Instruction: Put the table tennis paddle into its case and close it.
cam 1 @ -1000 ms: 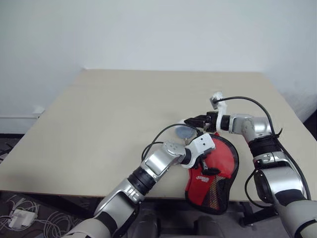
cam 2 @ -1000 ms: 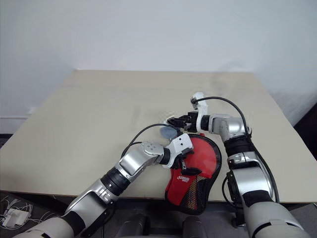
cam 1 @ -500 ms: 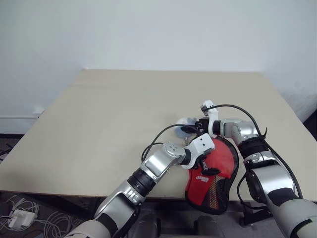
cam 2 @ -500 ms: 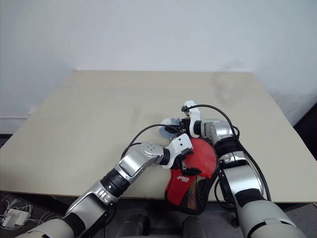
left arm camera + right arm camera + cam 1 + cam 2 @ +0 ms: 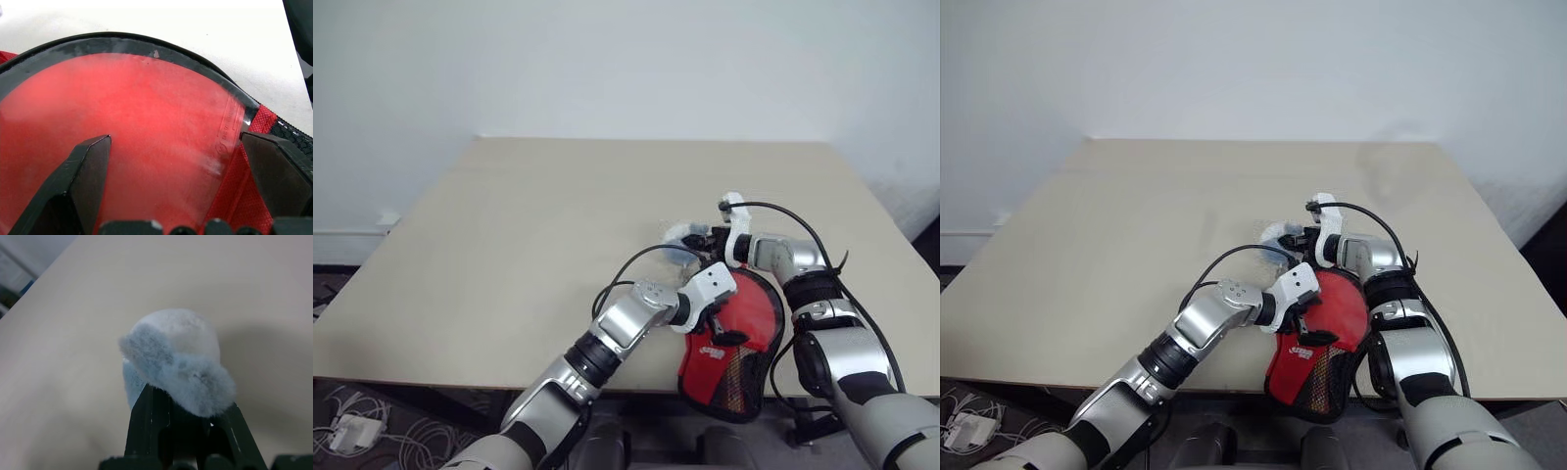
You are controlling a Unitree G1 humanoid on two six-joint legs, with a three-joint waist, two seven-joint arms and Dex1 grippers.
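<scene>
The case lies at the near table edge, the red paddle showing through its clear panel. The left gripper is spread wide over it. The right gripper pinches a fluffy light-blue and white plush charm. Likely step: closing the case, pulling its zipper by the charm. A plain white wall stands behind.

My arms are showing silver shells with black joints; white wrist mounts are trailing black cables, and my fingers are looking black, wedge-shaped.
</scene>
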